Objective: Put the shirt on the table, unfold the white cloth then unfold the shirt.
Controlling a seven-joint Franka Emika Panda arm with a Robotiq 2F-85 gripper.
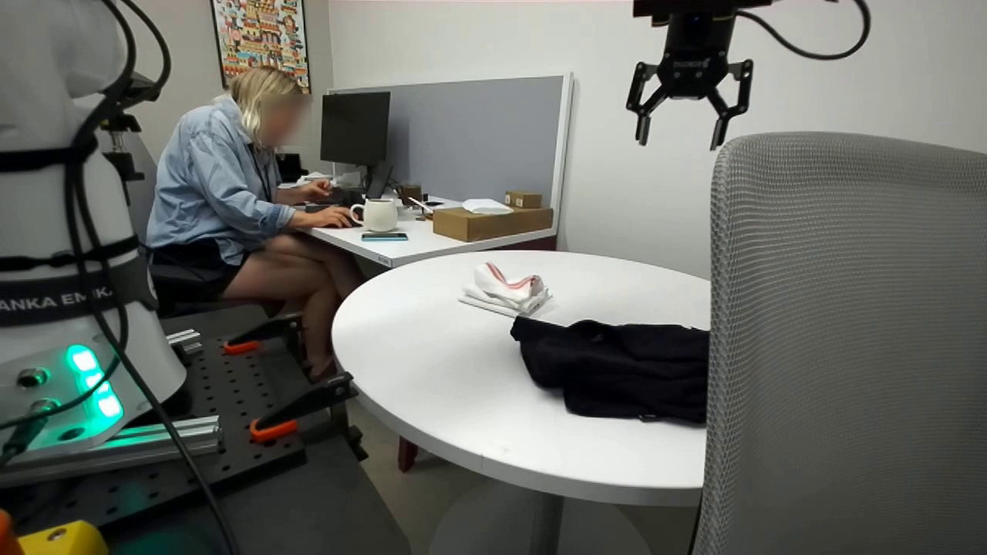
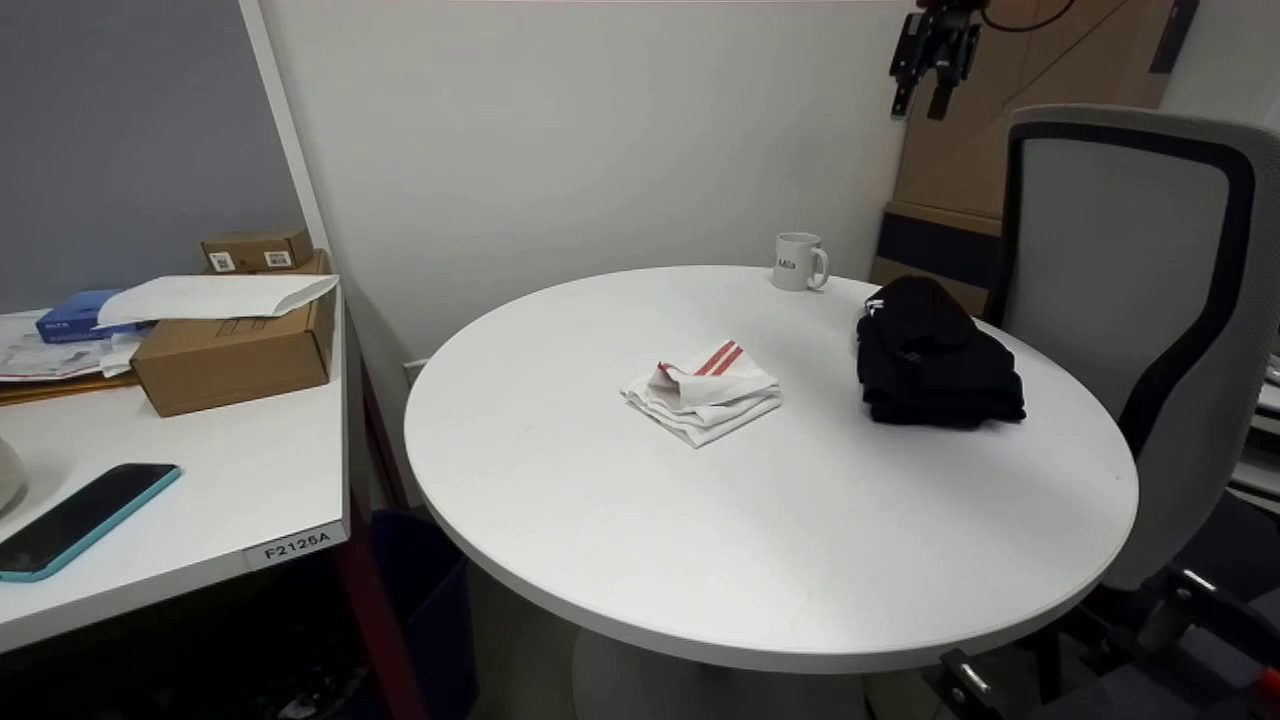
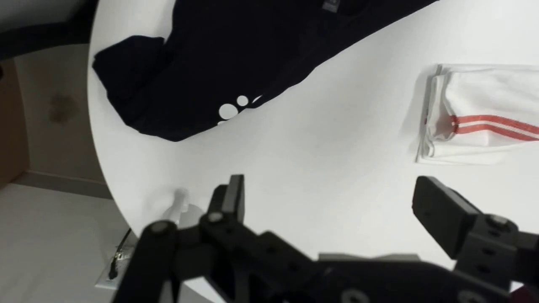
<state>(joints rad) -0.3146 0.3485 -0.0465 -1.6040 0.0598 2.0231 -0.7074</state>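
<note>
Can't see all of the shirt [image 1: 613,370] in an exterior view, chair back [image 1: 844,331] is in the way, hides some of the table [image 1: 432,370] too, and the person [image 1: 212,173] has a blurred face [image 1: 282,122]. Wrist view crops the shirt up top and the white cloth [image 3: 492,103] on the right, and gripper [image 3: 330,195] partly covers a mug [image 3: 189,214]

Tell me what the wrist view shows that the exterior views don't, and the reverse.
Only the wrist view: a wall outlet with a black plug in it.

Only the exterior views: a seated person and a monitor in an exterior view, plus a phone in both.

Shared: all three views show the black shirt and the white cloth on the round table, and the open fingers. A mug on the table appears in an exterior view and, partly hidden, in the wrist view.
</note>
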